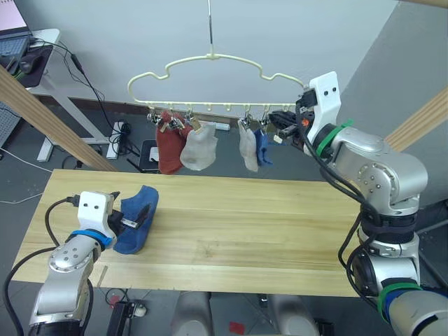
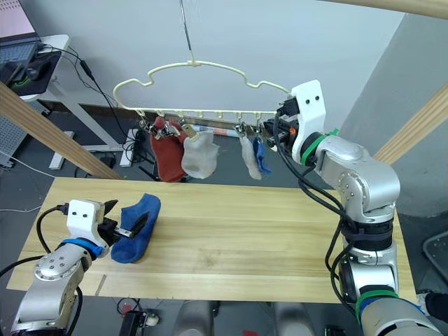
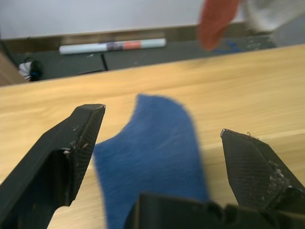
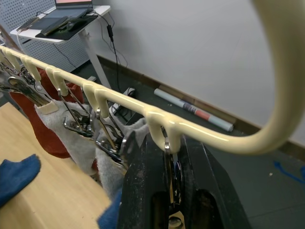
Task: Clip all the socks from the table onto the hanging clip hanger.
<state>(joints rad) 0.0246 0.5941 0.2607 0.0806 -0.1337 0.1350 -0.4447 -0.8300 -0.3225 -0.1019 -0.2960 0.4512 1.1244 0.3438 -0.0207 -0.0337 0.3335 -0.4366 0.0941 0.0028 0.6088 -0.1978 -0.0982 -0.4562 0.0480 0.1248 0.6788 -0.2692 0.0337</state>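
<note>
One blue sock (image 1: 140,218) lies on the light wooden table (image 1: 266,224) near its left end. My left gripper (image 3: 162,136) is open, one finger on each side of this sock, low over the tabletop. The pale yellow clip hanger (image 1: 210,64) hangs above the table's far edge. Clipped to it are a rust red sock (image 1: 168,148), a light grey sock (image 1: 199,148), a second light grey sock (image 1: 248,150) and a blue sock (image 1: 264,147). My right gripper (image 4: 170,160) is at the hanger's right end, shut on a metal clip (image 4: 173,177) beside the hanging blue sock.
Thick wooden poles slant up at the left (image 1: 49,119) and at the right (image 1: 423,115). Behind the table are a white desk with a laptop (image 1: 24,49), cables and a power strip (image 1: 119,133) on the floor, and a tube (image 3: 112,46) along the wall.
</note>
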